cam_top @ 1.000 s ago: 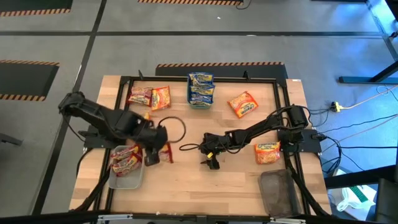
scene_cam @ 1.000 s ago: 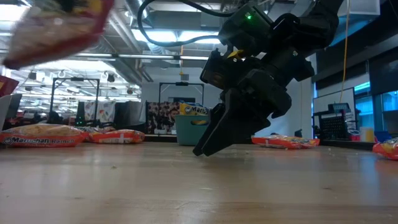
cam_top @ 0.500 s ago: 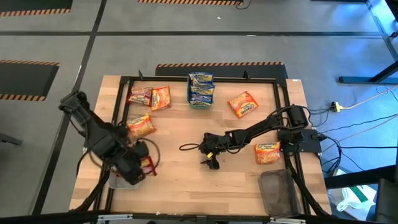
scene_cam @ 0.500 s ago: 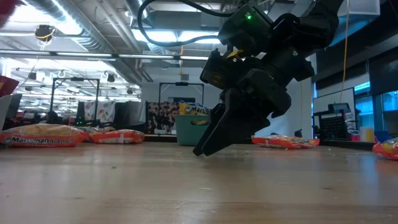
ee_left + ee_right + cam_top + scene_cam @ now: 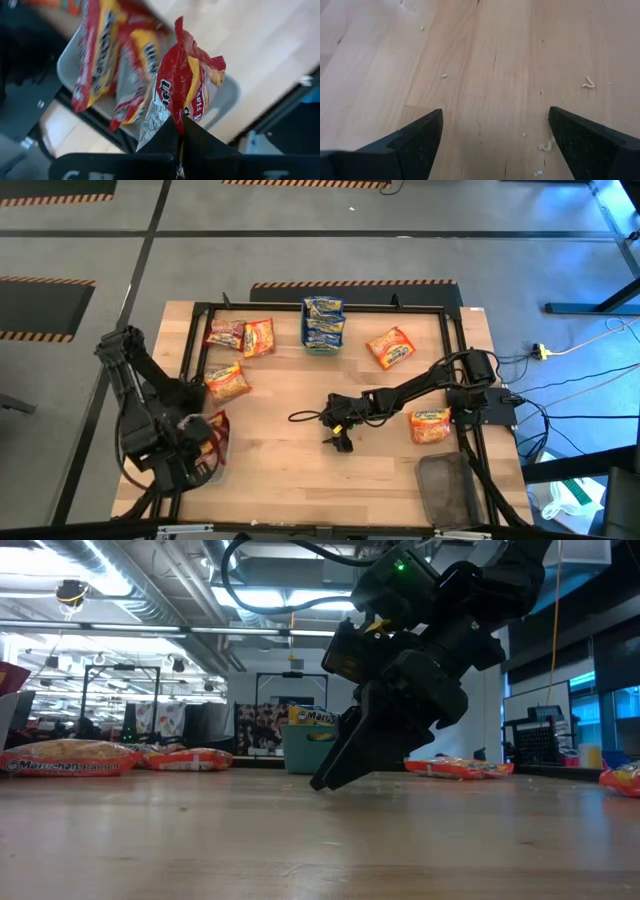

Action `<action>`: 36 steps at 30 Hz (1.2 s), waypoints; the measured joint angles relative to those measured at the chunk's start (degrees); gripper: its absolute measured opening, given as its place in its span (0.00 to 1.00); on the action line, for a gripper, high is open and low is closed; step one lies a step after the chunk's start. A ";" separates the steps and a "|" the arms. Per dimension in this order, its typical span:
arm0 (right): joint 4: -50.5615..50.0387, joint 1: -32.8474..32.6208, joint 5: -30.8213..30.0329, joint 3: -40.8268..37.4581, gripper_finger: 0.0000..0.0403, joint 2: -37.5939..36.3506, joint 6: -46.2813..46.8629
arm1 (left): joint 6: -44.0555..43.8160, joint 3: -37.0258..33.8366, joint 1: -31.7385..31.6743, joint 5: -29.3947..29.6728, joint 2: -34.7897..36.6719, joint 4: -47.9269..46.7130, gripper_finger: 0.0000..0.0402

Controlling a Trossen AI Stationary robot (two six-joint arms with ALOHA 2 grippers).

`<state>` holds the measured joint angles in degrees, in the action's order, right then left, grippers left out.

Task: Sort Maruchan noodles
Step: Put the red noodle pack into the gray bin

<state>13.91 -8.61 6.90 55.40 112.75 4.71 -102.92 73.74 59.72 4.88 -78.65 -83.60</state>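
My left gripper [image 5: 193, 460] is at the table's near left, pointing down, shut on a red Maruchan noodle packet [image 5: 182, 85] over the grey tray [image 5: 66, 64]. Two more red packets [image 5: 95, 55] lie in that tray. Loose on the wood lie a red-pink packet [image 5: 226, 333], orange packets [image 5: 258, 337] [image 5: 228, 382] [image 5: 390, 347] and one [image 5: 430, 424] at the right. Blue-and-yellow packets [image 5: 323, 323] sit in the teal tray. My right gripper [image 5: 341, 440] is low over the table's middle, open, with bare wood between its fingers [image 5: 420, 137]. My left gripper pinches the red packet by one end [image 5: 172, 117] between its two shut fingers. The fingers come from above and point down. The packet hangs below them, crumpled, over the grey tray; whether its lower end touches the packets there, I cannot tell.
A dark tray [image 5: 447, 488] sits at the near right corner. A black frame [image 5: 320, 307] runs around the table top. Cables [image 5: 305, 416] trail from my right arm. Small noodle crumbs [image 5: 589, 82] lie on the wood. Bare wood shows along the near middle.
My left gripper has swung from the table's left middle toward the near left corner, sinking slightly and rolling its wrist, carrying the red packet to above the grey tray. The packet has left the low view.
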 joint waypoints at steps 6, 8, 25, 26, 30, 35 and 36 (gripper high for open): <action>0.04 0.01 0.00 0.00 0.87 0.00 0.04 | -4.53 -4.22 1.75 0.51 -0.04 0.25 0.00; 0.09 0.01 0.00 0.00 0.87 0.00 0.21 | -4.91 -5.03 1.76 0.59 -0.04 0.27 0.00; 1.27 0.01 -1.82 0.00 0.87 -0.04 0.09 | -2.57 -14.17 1.73 3.21 -0.04 9.89 0.00; 1.27 0.01 -1.86 0.00 0.87 -0.04 -0.13 | -1.85 -14.80 1.71 3.76 -0.04 10.23 0.00; 1.25 0.01 -1.90 0.00 0.87 -0.04 -0.15 | 2.11 -17.41 1.69 3.46 -0.04 12.51 0.00; 1.28 0.01 -1.92 0.00 0.87 -0.04 -0.16 | 5.61 -17.79 1.59 -3.30 -0.09 10.99 0.00; 1.38 0.01 -1.92 0.00 0.87 -0.04 -0.24 | 5.84 -17.10 1.65 -3.76 -0.11 9.97 0.00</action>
<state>15.29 -8.60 4.97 55.40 112.71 4.47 -97.08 56.64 61.36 1.12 -78.76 -73.63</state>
